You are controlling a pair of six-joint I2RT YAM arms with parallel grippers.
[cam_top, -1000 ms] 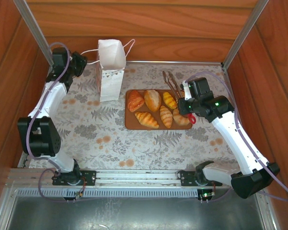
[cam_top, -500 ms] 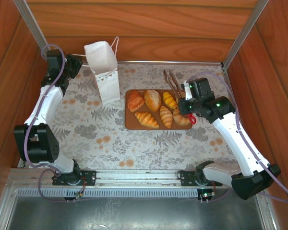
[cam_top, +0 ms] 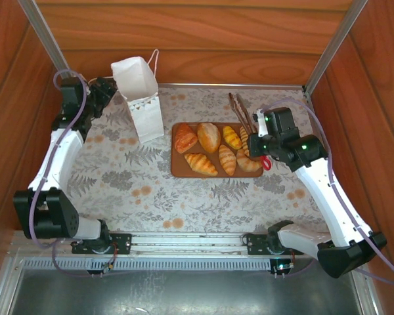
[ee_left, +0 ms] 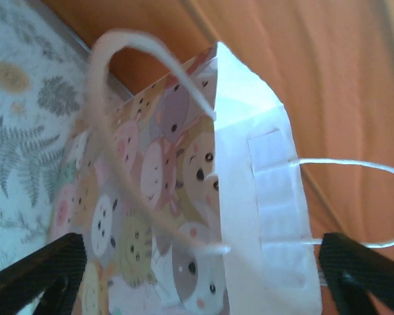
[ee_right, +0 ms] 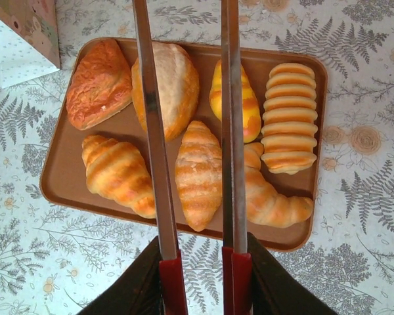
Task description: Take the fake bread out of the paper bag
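Note:
The paper bag (cam_top: 142, 105) stands tilted at the back left, white with a pastel print (ee_left: 151, 197) and cord handles. My left gripper (cam_top: 102, 92) is just left of it and open. In the left wrist view the bag lies between the wide-apart fingers of the left gripper (ee_left: 203, 279), and its inside is partly visible. Several pieces of fake bread (cam_top: 210, 136) (ee_right: 198, 172) lie on a brown tray (cam_top: 178, 169) (ee_right: 64, 178) at the table's middle. My right gripper (cam_top: 259, 146) (ee_right: 203, 289) hovers at the tray's right edge, shut on red-handled metal tongs (ee_right: 150, 131) whose arms (cam_top: 241, 111) stand apart above the bread.
Wooden walls close in the table at the back and both sides, with the bag close to the back wall (cam_top: 203, 39). A floral cloth (cam_top: 131, 184) covers the table. The bag's corner (ee_right: 20, 39) sits just left of the tray.
My left gripper has opened and its arm has swung left. The bag has shifted left and now leans. The right gripper with the tongs has edged slightly right.

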